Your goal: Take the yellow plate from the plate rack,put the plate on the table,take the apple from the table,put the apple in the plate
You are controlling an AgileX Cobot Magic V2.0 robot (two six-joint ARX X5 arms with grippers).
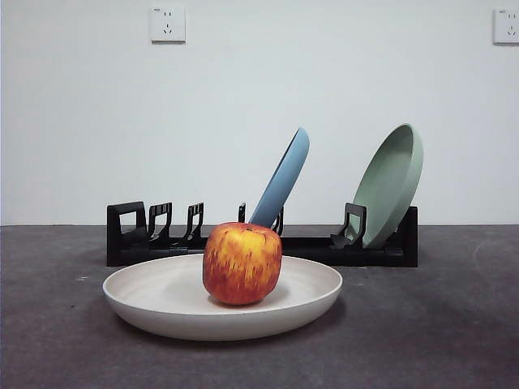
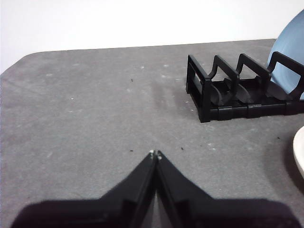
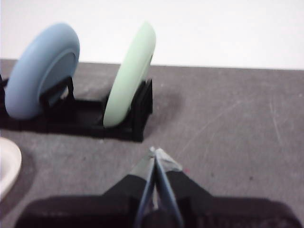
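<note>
The apple point(image 1: 242, 263), red with yellow streaks, stands upright in the middle of the yellow plate point(image 1: 162, 304), a wide cream plate lying flat on the table point(image 1: 438, 324) in front of the plate rack point(image 1: 308, 247). The plate's edge shows in the left wrist view point(image 2: 300, 151) and in the right wrist view point(image 3: 8, 166). My left gripper point(image 2: 155, 153) is shut and empty, low over the table beside the rack's empty end point(image 2: 209, 92). My right gripper point(image 3: 154, 151) is shut and empty, near the rack's other end point(image 3: 137, 118). Neither arm shows in the front view.
A blue plate point(image 1: 284, 178) leans in the rack's middle slots and a pale green plate point(image 1: 393, 182) leans at its right end. Both show in the right wrist view: blue point(image 3: 42, 71), green point(image 3: 130, 76). A white wall stands behind the table.
</note>
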